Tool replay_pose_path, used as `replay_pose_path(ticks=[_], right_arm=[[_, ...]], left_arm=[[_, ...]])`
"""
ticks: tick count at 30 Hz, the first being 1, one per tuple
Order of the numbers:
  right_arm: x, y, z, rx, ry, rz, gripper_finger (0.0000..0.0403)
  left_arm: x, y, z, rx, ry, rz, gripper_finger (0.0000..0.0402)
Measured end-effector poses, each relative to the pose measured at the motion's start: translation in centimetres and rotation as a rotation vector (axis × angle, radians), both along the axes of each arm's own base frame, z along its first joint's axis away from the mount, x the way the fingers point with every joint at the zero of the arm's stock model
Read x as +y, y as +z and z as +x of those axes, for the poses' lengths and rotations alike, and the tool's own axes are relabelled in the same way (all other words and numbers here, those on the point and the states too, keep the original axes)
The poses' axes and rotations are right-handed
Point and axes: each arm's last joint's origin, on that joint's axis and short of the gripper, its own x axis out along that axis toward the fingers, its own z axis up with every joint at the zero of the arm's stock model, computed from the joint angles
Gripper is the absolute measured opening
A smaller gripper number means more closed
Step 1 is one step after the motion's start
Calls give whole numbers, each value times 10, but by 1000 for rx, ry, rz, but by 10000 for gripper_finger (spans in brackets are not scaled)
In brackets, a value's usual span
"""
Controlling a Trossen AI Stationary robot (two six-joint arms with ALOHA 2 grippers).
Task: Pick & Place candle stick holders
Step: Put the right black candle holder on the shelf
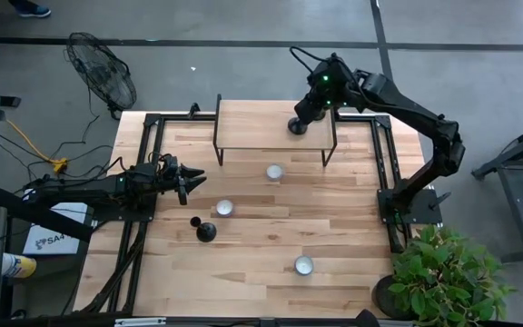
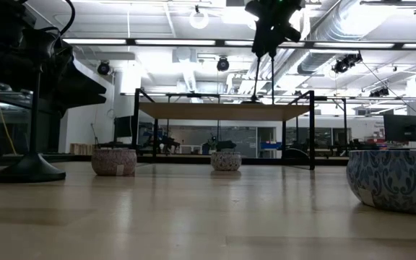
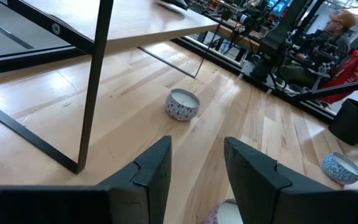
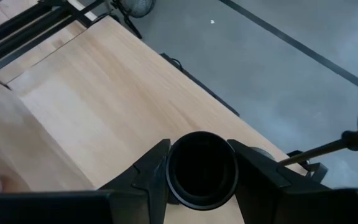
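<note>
A raised wooden shelf [image 1: 261,123] stands at the table's far side. Over its right part my right gripper [image 1: 310,109] is shut on a black candle stick holder, whose round base [image 1: 297,125] shows on the shelf top and whose thin stem [image 2: 271,79] drops from the gripper [image 2: 269,43]. A second candle stick holder [image 1: 205,231] stands on its domed base [image 2: 29,170] on the table, left of centre. My left gripper [image 1: 192,178] waits open at the table's left, nothing between its fingers [image 3: 157,168]. My right gripper pinches the holder's round cup top [image 4: 202,169] between its two fingers, one on each side of the rim [image 4: 174,168]. The fingers slant down at it from above. The holder hangs upright below them. Whether its base rests on the shelf, I cannot tell.
Three patterned candle bowls sit on the table: one [image 1: 274,172] in front of the shelf, one [image 1: 224,208] near my left gripper, one [image 1: 303,265] near the front. A thin dark rod with a knob [image 4: 352,138] shows beside the right gripper. A potted plant [image 1: 443,272] stands at the right front corner.
</note>
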Motion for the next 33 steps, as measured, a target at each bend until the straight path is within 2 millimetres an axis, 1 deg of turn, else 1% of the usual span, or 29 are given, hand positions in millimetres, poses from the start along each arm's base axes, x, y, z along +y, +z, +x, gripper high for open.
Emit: replay_pose_path(ticks=[14, 22, 27, 33], right_arm=[[-1, 0, -1, 10, -18, -17, 140], [1, -3, -4, 31, -95, 18, 140], [3, -2, -3, 30, -152, -6, 140], [4, -2, -3, 9, -195, 5, 140]], left_arm=[[0, 0, 0, 0, 0, 0, 145], [0, 0, 0, 0, 0, 0, 145], [0, 0, 0, 0, 0, 0, 145], [0, 0, 0, 0, 0, 0, 145]])
